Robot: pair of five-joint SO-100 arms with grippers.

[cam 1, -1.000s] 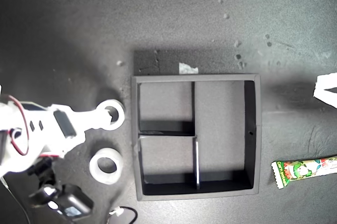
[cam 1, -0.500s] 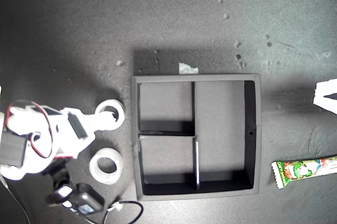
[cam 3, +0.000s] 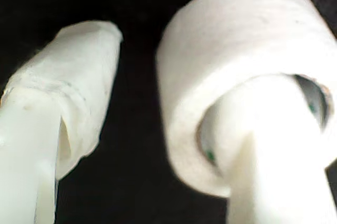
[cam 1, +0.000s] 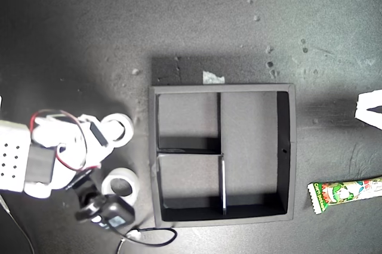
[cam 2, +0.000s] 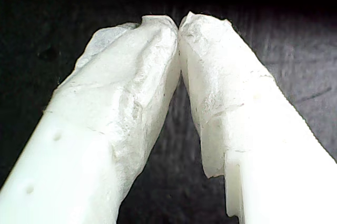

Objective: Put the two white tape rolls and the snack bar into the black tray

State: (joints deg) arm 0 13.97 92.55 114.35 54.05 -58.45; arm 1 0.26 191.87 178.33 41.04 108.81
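Now my second pincer [cam 3: 158, 129] hooks a roll [cam 1: 121, 129]!
One finger [cam 3: 274, 145] sits through its hole, jaws apart; first pincer [cam 2: 179, 24] pinched closed, empty. Tray [cam 1: 286, 146] beside the rolls; bar [cam 1: 343, 192] well apart.

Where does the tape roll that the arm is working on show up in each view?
Exterior view: the upper tape roll lies off the black tray's left wall in this view, the arm's tool at it.
First wrist view: not in it; only the shut jaws of my first tool.
Second wrist view: fills the frame, one finger of my second tool through its hole.
Shared landmark: the dark tabletop.
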